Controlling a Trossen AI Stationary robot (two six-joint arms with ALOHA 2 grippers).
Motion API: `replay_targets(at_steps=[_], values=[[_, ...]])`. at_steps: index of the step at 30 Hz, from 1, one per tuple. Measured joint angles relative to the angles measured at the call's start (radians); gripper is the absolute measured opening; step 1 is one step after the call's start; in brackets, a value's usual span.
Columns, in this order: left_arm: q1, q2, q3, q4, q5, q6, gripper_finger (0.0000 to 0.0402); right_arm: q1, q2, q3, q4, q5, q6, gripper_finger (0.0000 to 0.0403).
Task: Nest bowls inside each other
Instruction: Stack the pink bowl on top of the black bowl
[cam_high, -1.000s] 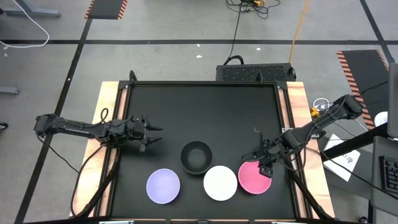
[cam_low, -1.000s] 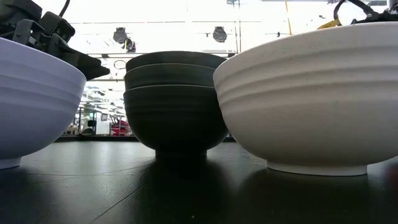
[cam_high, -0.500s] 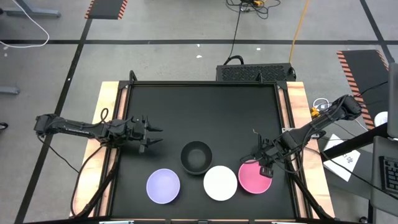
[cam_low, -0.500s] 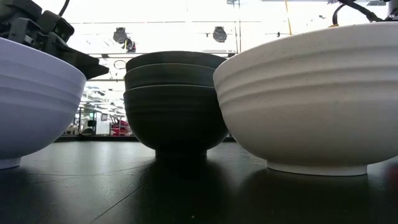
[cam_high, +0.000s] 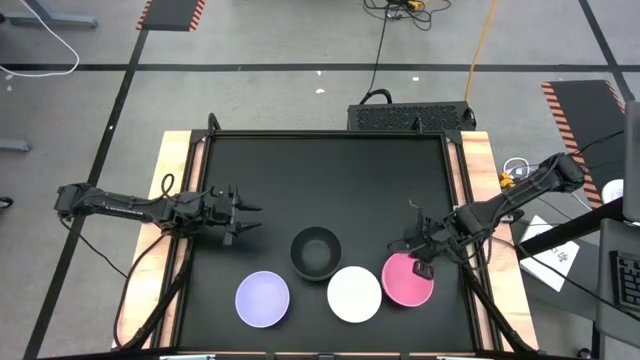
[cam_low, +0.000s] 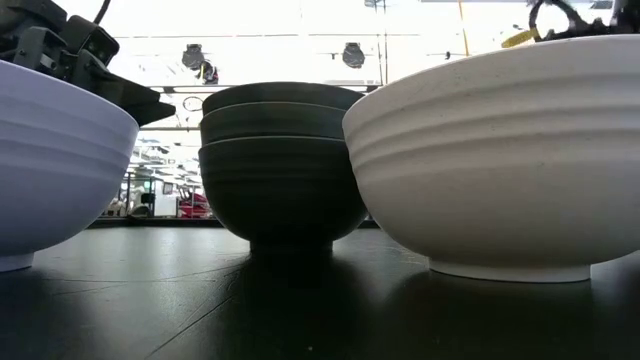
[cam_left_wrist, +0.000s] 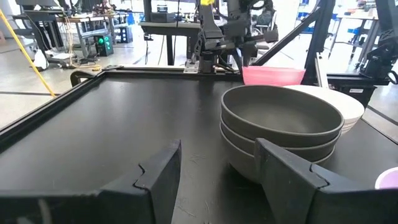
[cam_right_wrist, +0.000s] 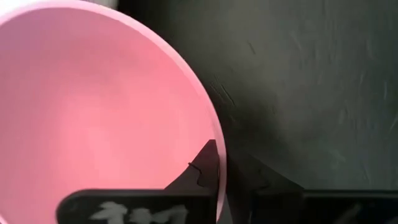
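Three black bowls (cam_high: 316, 251) stand nested in one stack at the table's middle. A lavender bowl (cam_high: 262, 299), a white bowl (cam_high: 354, 294) and a pink bowl (cam_high: 405, 283) stand upright in a row near the front edge. My right gripper (cam_high: 420, 257) is at the pink bowl's far rim, shut on it. My left gripper (cam_high: 240, 212) is open and empty, left of the black stack (cam_left_wrist: 280, 124) and pointing at it. In the low view the white bowl (cam_low: 500, 150) hides the pink one. My right gripper holds the pink bowl's rim (cam_right_wrist: 219, 163) on its far right side, one finger (cam_right_wrist: 202, 174) inside the bowl and one (cam_right_wrist: 267, 180) outside. The fingers come slanting down from the table's right. Whether the bowl's foot is still on the table, I cannot tell.
A raised black rim (cam_high: 450, 200) frames the table top, with wooden strips along both sides. Bare table lies between the bowls and the far edge. A black box (cam_high: 410, 115) stands behind the far edge.
My right gripper has shifted a little toward the table's left and far edges at the pink bowl's rim. My left gripper has kept still.
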Motion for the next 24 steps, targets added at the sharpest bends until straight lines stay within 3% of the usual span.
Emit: replay_targets(at_steps=[7,14,24], values=[[0.000,0.000,0.000,0.002,0.000,0.005,0.0207,-0.020,-0.152,0.000,0.100,0.092,-0.124,0.0002],[0.000,0.000,0.000,0.003,0.000,0.007,0.0207,-0.108,-0.284,0.000,0.247,0.111,-0.376,0.0001],[0.000,0.000,0.000,0.002,0.017,0.032,0.0207,-0.252,-0.280,0.000,0.467,0.097,-0.695,0.0001]])
